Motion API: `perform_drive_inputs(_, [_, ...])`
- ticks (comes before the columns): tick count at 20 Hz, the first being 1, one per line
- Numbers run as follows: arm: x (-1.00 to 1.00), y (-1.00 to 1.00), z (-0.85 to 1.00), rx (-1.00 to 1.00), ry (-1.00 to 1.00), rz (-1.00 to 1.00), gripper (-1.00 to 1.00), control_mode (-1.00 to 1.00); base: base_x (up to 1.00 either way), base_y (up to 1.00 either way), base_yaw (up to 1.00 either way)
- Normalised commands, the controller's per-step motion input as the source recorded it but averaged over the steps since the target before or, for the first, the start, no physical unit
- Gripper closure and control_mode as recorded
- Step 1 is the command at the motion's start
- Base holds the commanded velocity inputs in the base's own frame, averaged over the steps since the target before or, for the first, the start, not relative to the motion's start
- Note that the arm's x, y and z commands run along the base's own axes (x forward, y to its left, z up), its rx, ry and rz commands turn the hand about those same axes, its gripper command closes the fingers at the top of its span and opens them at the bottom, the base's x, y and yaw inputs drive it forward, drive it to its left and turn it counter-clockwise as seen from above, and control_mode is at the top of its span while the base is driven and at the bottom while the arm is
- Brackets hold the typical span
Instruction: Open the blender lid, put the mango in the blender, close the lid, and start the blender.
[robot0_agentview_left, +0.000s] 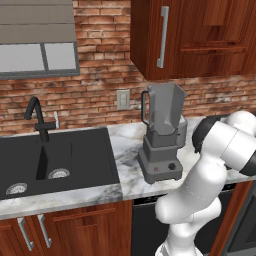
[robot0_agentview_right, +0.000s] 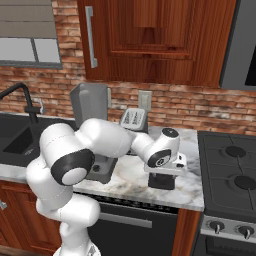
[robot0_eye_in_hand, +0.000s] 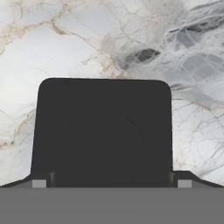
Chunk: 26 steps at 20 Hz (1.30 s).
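The blender (robot0_agentview_left: 161, 150) stands on the marble counter to the right of the sink, and its grey jar (robot0_agentview_left: 165, 107) is open at the top with no cap on it. In the right base view the jar (robot0_agentview_right: 89, 102) rises behind my arm. The blender lid (robot0_eye_in_hand: 105, 131), a flat black square, lies on the counter right of the blender. My gripper (robot0_eye_in_hand: 111, 183) hangs straight over the lid, open, with one fingertip (robot0_eye_in_hand: 39, 183) at each side of it. From the right base view, the hand (robot0_agentview_right: 165, 160) points down onto the dark lid (robot0_agentview_right: 162, 182). The mango is out of view.
A black sink (robot0_agentview_left: 75, 150) with a black faucet (robot0_agentview_left: 37, 117) lies left of the blender. A slotted grey appliance (robot0_agentview_right: 133, 119) stands by the brick wall behind my arm. A stove (robot0_agentview_right: 230, 175) borders the counter on the right. Wooden cabinets (robot0_agentview_right: 150, 40) hang overhead.
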Motion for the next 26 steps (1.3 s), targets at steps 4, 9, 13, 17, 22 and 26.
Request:
perform_drive_inputs(4, [0.02, 0.01, -0.12, 0.0, 0.0, 0.0, -1.0, -1.0, 0.0, 0.0, 0.0])
perform_drive_inputs(9, [0.07, -0.06, -0.18, 0.0, 0.0, 0.0, -1.0, -1.0, 0.0, 0.0, 0.0])
perform_drive_inputs(13, [0.05, -0.03, -0.28, 0.0, 0.0, 0.0, -1.0, -1.0, 0.0, 0.0, 0.0])
perform_drive_inputs(17, [0.0, 0.0, -0.4, 0.0, 0.0, 0.0, -1.0, -1.0, 0.0, 0.0, 0.0])
perform_drive_inputs(22, [0.0, 0.18, -0.32, 0.0, 0.0, 0.02, -1.0, -1.0, 0.0, 0.0, 0.0])
perform_drive_inputs(26, [0.0, 0.27, -0.18, 0.0, 0.0, 0.05, -1.0, -1.0, 0.0, 0.0, 0.0])
